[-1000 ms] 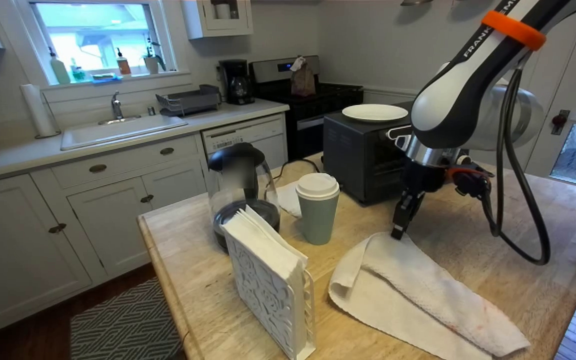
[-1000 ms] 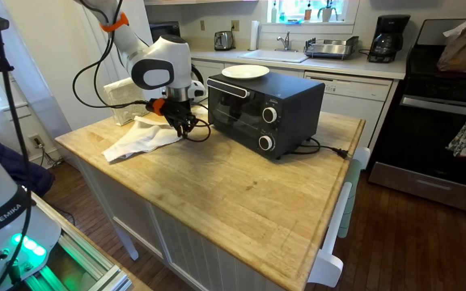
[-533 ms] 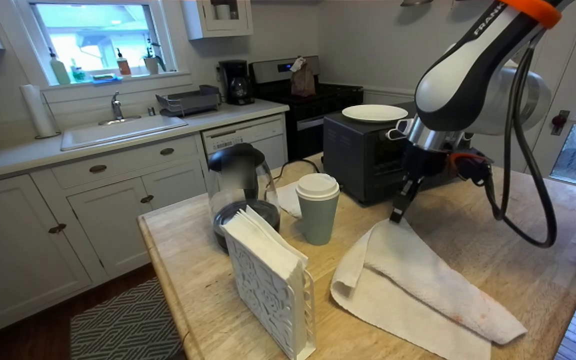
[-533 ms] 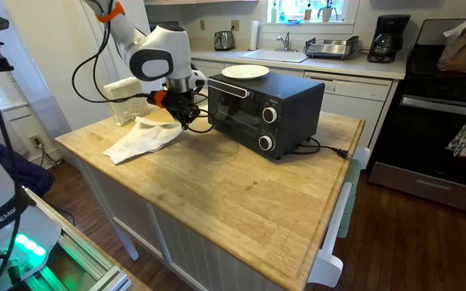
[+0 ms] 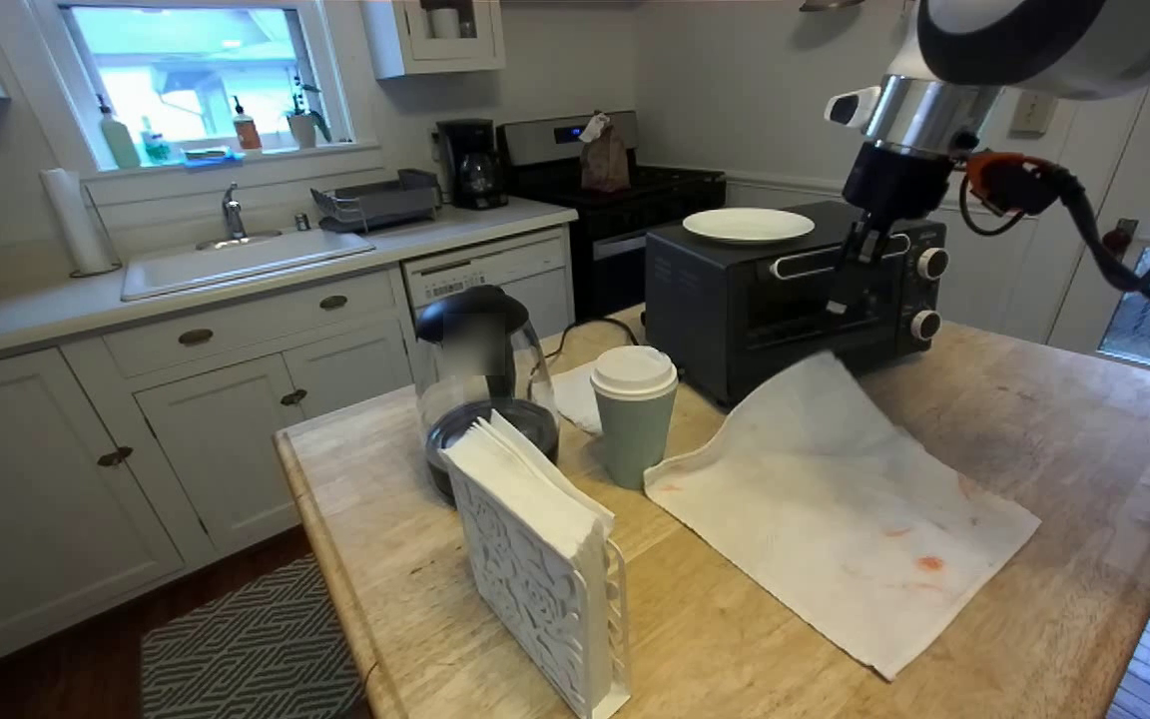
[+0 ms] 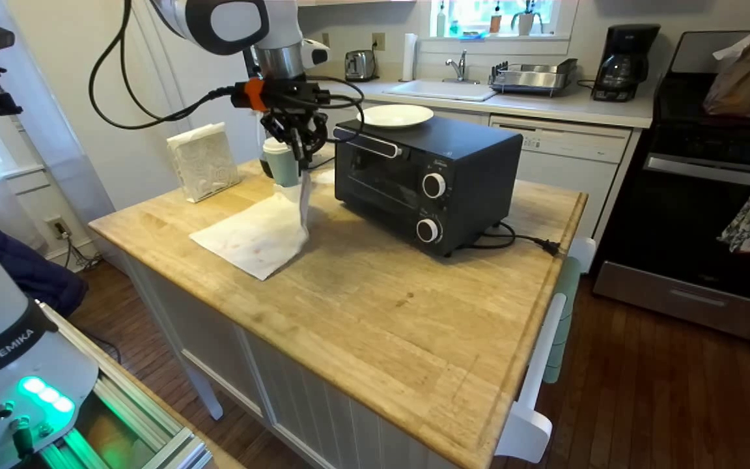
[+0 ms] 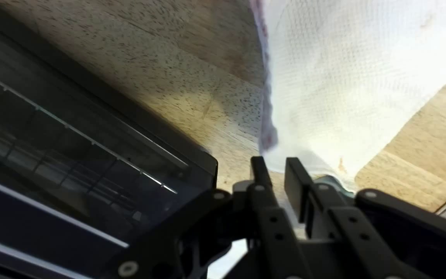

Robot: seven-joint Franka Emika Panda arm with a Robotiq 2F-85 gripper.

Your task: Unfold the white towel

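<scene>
The white towel [image 5: 855,519] is spread on the tabletop [image 6: 407,339], at the front side of the toaster oven [image 6: 440,207]. Most of it lies flat and shows orange stains [image 5: 929,563], while the part toward the oven rises in the air. The hand [image 7: 276,164] hangs before the oven's front, just above this raised part and apart from it. Its two fingers [image 7: 296,174] stand with a gap between them, so the hand is in a released state. Near the oven stands a grey-green cup [image 5: 635,434], beside the towel; on the oven rests a white plate [image 5: 750,225].
</scene>
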